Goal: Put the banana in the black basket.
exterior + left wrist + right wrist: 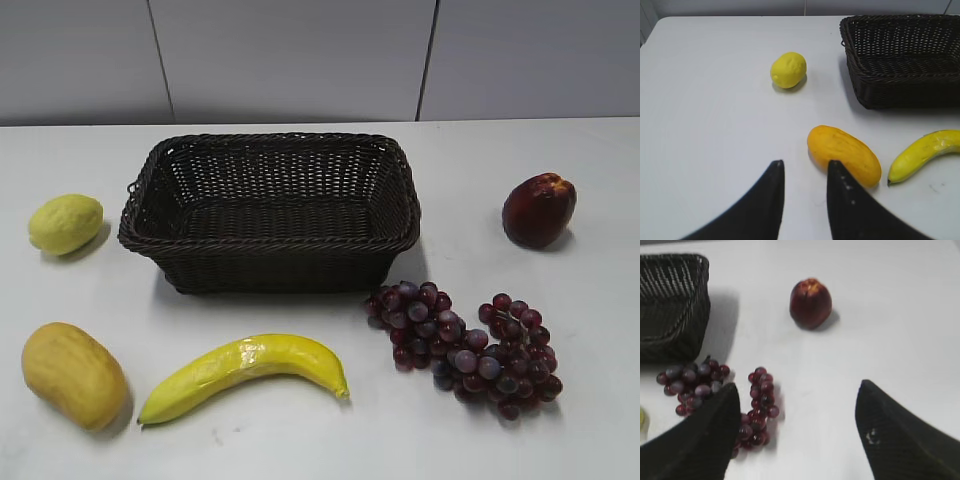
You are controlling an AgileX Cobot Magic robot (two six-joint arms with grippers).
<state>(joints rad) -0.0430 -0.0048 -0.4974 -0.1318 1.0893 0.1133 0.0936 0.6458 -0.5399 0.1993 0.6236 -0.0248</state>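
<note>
The long yellow banana (pixel 245 372) lies on the white table in front of the black basket (pixel 270 212), which is empty; neither gripper shows in the exterior view. In the left wrist view the banana (pixel 925 155) lies at the right edge and the basket (pixel 905 60) at the top right. My left gripper (pixel 805 167) is open and empty, its right finger just in front of the mango (pixel 843 155). My right gripper (pixel 799 390) is wide open and empty, beside the grapes (pixel 720 400). The basket's corner (pixel 672 305) shows in the right wrist view.
A yellow-orange mango (pixel 75 375) lies at the front left and a small lemon (pixel 65 223) to the basket's left. Dark red grapes (pixel 465 350) lie at the front right. A red peach (pixel 538 209) sits to the basket's right.
</note>
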